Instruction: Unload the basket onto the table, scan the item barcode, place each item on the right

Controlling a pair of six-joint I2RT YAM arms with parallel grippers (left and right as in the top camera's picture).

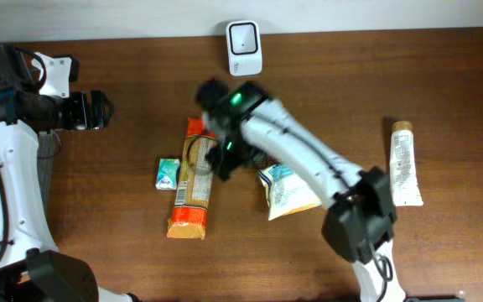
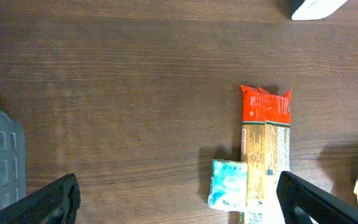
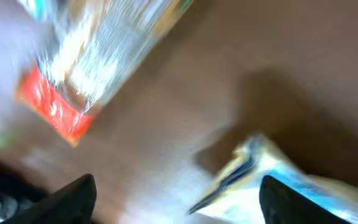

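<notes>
A white scanner (image 1: 244, 48) stands at the table's far edge. A long orange and red packet (image 1: 193, 180) lies in the middle, with a small teal pack (image 1: 168, 174) touching its left side. A blue and yellow bag (image 1: 285, 190) lies to its right. My right gripper (image 1: 225, 159) hovers between packet and bag. In the blurred right wrist view it (image 3: 178, 186) is open; the bag's edge (image 3: 291, 186) reaches in near the right finger, and the packet (image 3: 98, 56) lies beyond. My left gripper (image 2: 179, 205) is open and empty at the far left (image 1: 99, 111). A barcode shows on the packet's left side.
A white tube (image 1: 406, 164) with a tan cap lies at the right of the table. The right arm stretches diagonally from the front right across the bag. In the left wrist view the packet (image 2: 266, 155) and teal pack (image 2: 229, 183) lie ahead to the right.
</notes>
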